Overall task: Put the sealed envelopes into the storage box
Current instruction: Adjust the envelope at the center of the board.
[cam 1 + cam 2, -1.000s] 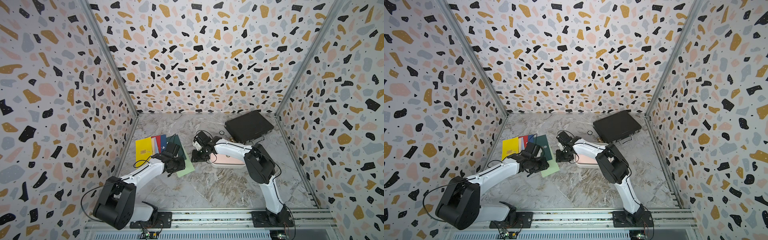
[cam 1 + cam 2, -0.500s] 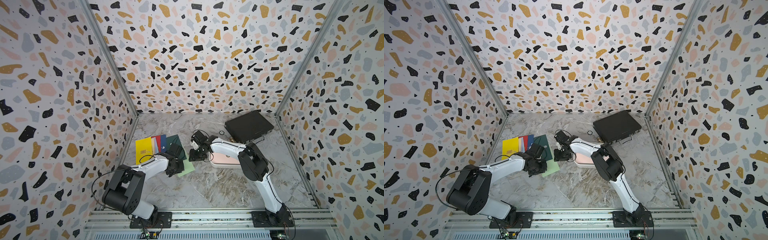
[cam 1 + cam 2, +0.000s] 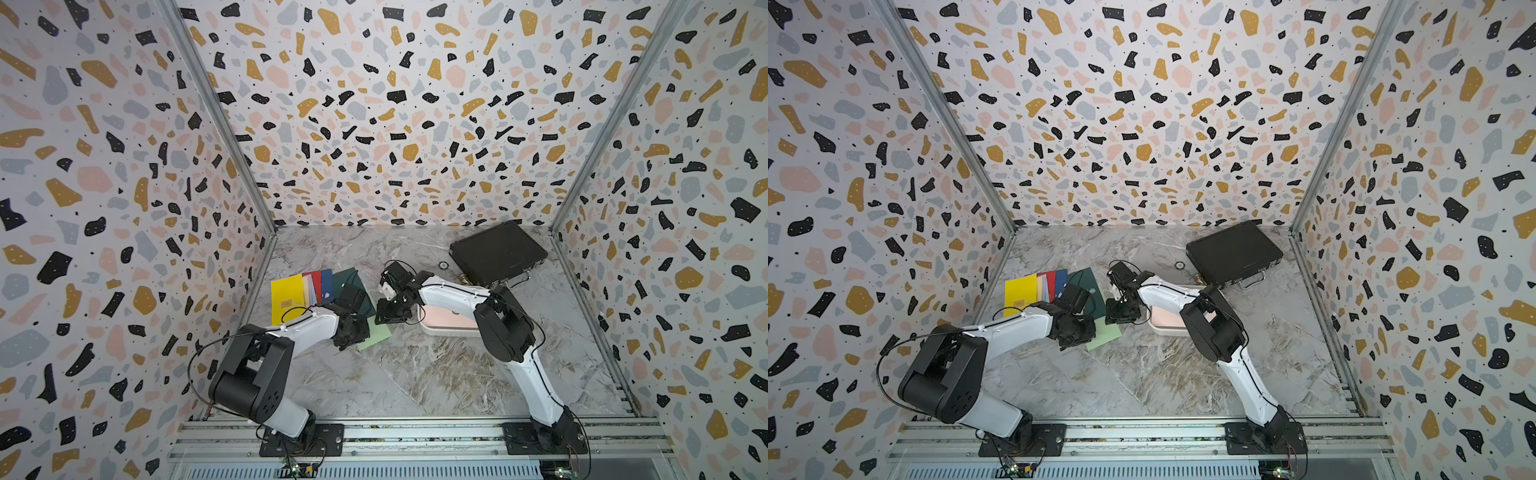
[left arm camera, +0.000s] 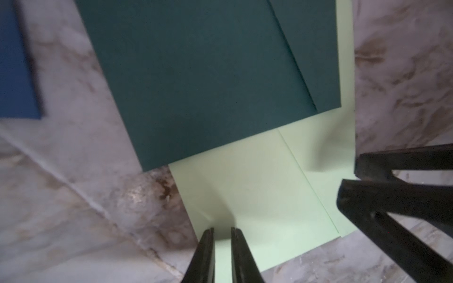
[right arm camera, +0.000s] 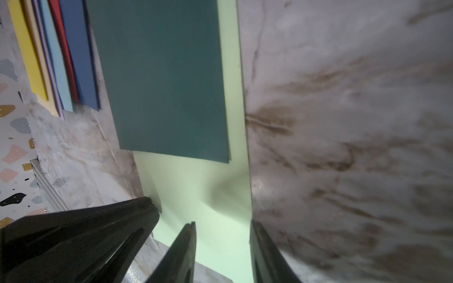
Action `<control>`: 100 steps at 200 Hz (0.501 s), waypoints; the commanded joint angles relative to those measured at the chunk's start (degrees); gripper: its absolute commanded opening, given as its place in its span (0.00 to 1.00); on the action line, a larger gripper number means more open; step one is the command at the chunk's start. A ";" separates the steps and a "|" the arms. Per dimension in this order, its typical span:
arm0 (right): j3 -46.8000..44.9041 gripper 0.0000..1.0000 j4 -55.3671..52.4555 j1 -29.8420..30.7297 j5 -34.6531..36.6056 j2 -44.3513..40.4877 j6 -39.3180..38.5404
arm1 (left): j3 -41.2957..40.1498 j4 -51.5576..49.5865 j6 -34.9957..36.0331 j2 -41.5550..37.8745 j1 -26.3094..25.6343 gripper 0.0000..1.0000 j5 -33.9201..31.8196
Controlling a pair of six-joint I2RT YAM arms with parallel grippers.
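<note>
My left gripper [image 4: 221, 230] is pressed together, pinching an edge of the light green envelope [image 4: 257, 191]. In both top views its own wrist hides that grip. My right gripper [image 5: 223, 223] stands spread over the same envelope's side edge. The dark green envelope [image 3: 351, 279] overlaps much of it. The storage box [image 3: 444, 332] sits at that envelope's 3 o'clock, largely behind my right arm. At the worktop's [image 3: 415, 374] 10 o'clock the yellow envelope [image 3: 286, 297] is clear, but its neighbours show only as slivers.
</note>
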 commanded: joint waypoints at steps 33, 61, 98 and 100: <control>0.39 0.42 1.66 0.40 -3.75 -0.73 2.88 | -1.62 -0.76 -0.41 2.57 0.07 0.18 1.16; 0.05 0.42 2.87 0.40 -4.48 -1.87 3.82 | -1.89 -0.59 -0.42 2.41 0.02 0.18 1.42; 1.96 0.42 -0.80 0.40 0.85 -2.37 0.49 | -3.16 0.71 -0.48 1.54 0.00 0.18 3.86; 2.24 0.42 -1.31 0.40 1.36 -2.23 0.06 | -3.24 0.78 -0.51 1.42 -0.04 0.18 4.02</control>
